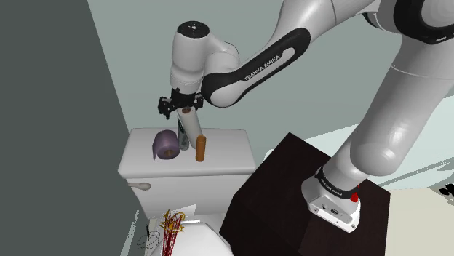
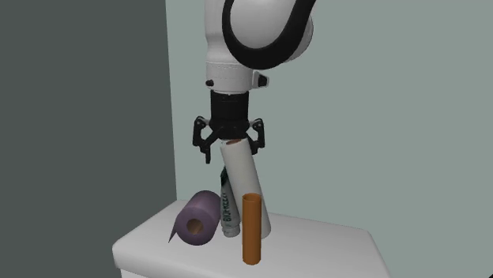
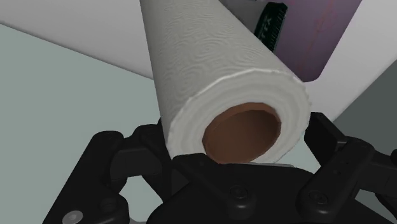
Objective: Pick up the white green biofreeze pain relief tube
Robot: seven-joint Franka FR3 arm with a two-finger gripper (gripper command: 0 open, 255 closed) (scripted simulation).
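the tank lid (image 1: 229,150) bore a purple roll (image 1: 166,145) on its side, an upright brown cylinder (image 1: 201,148), a leaning white roll (image 2: 246,183) and a tube (image 2: 229,213).

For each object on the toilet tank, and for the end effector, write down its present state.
end effector: open, fingers either side of the white roll's top end.
white paper roll: tilted, base on the tank lid.
white-green tube: standing on end beside the white roll, not gripped.
purple roll: lying on its side.
orange-brown cylinder: standing upright.
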